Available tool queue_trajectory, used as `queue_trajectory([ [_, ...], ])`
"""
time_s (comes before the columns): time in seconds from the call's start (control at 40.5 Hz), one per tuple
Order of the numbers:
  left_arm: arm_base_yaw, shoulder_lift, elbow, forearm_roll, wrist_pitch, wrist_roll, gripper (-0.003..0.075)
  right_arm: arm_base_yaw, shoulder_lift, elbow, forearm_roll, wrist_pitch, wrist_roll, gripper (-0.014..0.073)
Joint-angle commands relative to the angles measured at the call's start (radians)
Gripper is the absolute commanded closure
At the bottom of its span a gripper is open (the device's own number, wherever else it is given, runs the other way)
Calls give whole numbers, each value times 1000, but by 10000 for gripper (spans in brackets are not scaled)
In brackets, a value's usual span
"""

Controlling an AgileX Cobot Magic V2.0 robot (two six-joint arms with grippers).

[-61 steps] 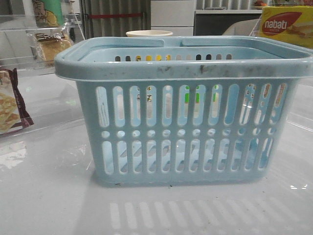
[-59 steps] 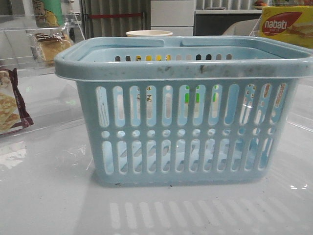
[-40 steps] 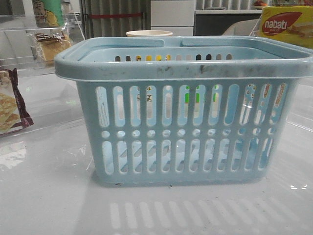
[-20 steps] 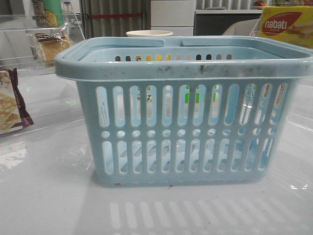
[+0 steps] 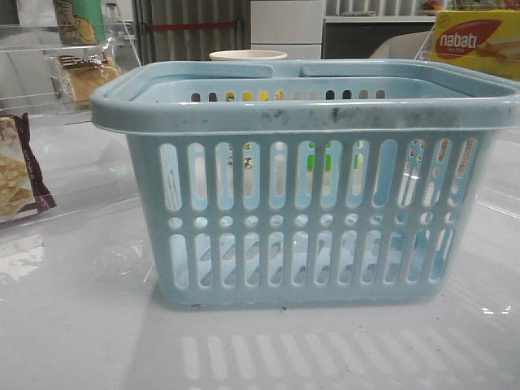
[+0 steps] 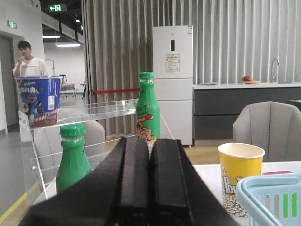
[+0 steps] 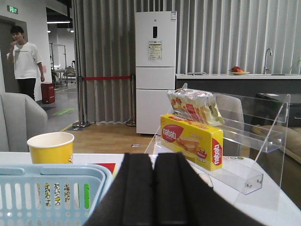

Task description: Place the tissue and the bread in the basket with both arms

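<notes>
The light blue basket (image 5: 309, 203) stands on the table in the middle of the front view. Its corner also shows in the left wrist view (image 6: 270, 197) and the right wrist view (image 7: 51, 193). The bread (image 5: 84, 75), golden-brown in a clear packet, sits on a clear shelf at the far left. The tissue is not in view. My left gripper (image 6: 149, 146) is shut and empty, raised left of the basket. My right gripper (image 7: 153, 160) is shut and empty, raised right of the basket. Neither gripper shows in the front view.
A maroon-edged cracker packet (image 5: 18, 180) lies at the left. A yellow nabati box (image 5: 475, 42) sits on a clear rack at the right (image 7: 192, 140). A yellow popcorn cup (image 6: 240, 176) stands behind the basket. Green bottles (image 6: 73, 160) and a blue tub (image 6: 38, 100) stand on the left rack.
</notes>
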State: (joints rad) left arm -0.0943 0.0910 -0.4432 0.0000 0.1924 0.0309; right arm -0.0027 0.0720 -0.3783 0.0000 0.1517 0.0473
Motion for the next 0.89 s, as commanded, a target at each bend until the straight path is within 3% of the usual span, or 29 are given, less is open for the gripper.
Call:
queue_trajectory([
  [0.0, -5, 104, -141, 0, 34, 0, 625, 0, 100, -145, 0, 10, -3, 524],
  [0.198, -5, 293, -336, 0, 286, 0, 625, 0, 278, -361, 0, 286, -3, 524],
  [0.346, -5, 386, -352, 0, 373, 0, 625, 0, 387, -407, 0, 433, -3, 524],
  [0.766, -5, 572, -325, -5, 465, 0, 625, 0, 585, -357, -24, 554, -3, 524],
  [0.865, -5, 597, -325, -5, 456, 0, 592, 0, 619, -357, -24, 556, -3, 491],
])
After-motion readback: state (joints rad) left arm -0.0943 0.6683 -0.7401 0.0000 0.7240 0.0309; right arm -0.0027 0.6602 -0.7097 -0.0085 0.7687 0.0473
